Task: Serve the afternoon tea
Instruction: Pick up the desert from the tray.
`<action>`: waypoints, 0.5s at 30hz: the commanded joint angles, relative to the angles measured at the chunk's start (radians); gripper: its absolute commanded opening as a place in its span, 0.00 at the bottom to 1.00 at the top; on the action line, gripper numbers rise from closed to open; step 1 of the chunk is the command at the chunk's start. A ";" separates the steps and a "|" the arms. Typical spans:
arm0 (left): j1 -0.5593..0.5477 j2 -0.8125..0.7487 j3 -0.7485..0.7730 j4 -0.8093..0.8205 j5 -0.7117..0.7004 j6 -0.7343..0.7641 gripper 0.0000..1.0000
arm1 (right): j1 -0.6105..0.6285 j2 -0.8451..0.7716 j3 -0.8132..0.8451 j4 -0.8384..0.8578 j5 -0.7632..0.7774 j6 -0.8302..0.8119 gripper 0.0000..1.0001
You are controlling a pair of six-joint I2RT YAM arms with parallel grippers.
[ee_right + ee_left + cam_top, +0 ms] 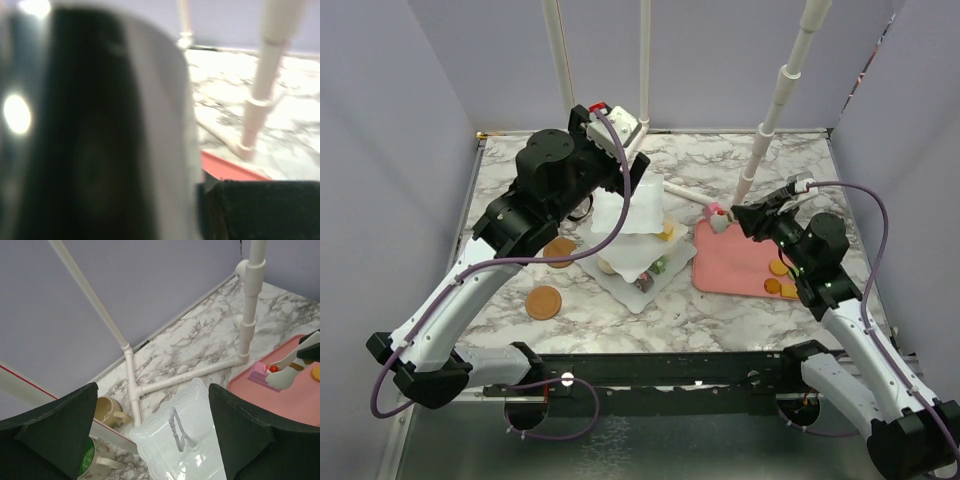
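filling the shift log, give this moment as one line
left tool open over tiered stand | right tool gripping tongs with pink pastry at pink tray corner

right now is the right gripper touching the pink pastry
Not touching. The left wrist view shows the right gripper holding white tongs, which pinch the pink pastry from both sides, with no gap.

The tiered stand (638,250) fills the middle of the table (720,165), with the left arm (545,180) hanging over it. A slanted white pole (775,110) and a flat-lying pipe (685,192) bar the back. The right gripper (725,218), closed on tongs holding a pink pastry (718,211), blocks the far corner of the pink tray (735,265). Open marble lies along the near edge.
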 commanded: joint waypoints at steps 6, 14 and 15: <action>0.013 0.016 -0.001 -0.050 0.035 -0.005 0.93 | 0.209 0.011 0.090 -0.001 -0.194 -0.080 0.10; 0.014 0.003 -0.002 -0.045 0.045 0.000 0.94 | 0.345 0.078 0.119 0.032 -0.151 -0.137 0.12; 0.015 -0.001 -0.005 -0.043 0.045 0.003 0.94 | 0.350 0.081 0.122 0.035 -0.152 -0.138 0.12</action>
